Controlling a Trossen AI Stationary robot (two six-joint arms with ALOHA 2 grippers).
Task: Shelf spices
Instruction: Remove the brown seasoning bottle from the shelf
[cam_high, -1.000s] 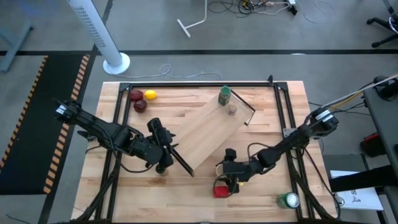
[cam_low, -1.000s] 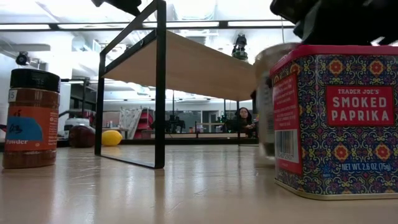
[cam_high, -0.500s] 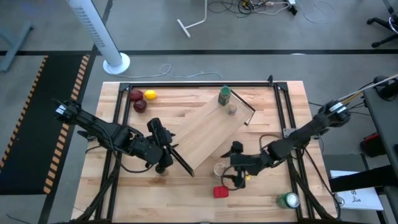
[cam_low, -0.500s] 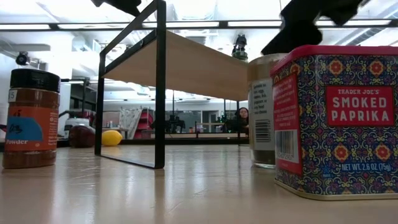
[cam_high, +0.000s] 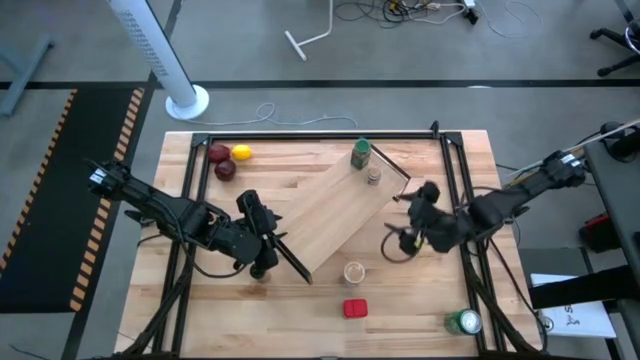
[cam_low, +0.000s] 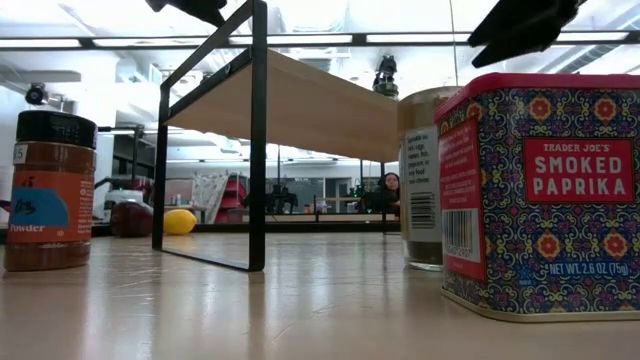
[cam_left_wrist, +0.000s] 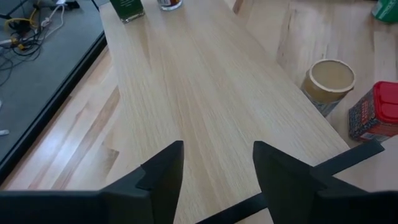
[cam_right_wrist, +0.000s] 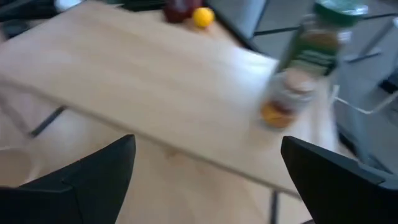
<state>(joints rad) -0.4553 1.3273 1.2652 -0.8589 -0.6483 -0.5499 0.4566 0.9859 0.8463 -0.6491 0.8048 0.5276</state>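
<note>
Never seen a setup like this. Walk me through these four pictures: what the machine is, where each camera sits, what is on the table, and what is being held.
Two dark robot arms work at a slatted wooden table. One picture looks straight down, one sits at tabletop height, and one rides on each wrist. A pale shelf lies slantwise; a green-lidded jar and a tiny grey-lidded jar stand on it. On the table are a tan jar, a red paprika tin, a black-lidded jar, fruits and a green can. The left tool is part open by the shelf's black end rail and holds nothing. The right tool is open and holds nothing.
</note>
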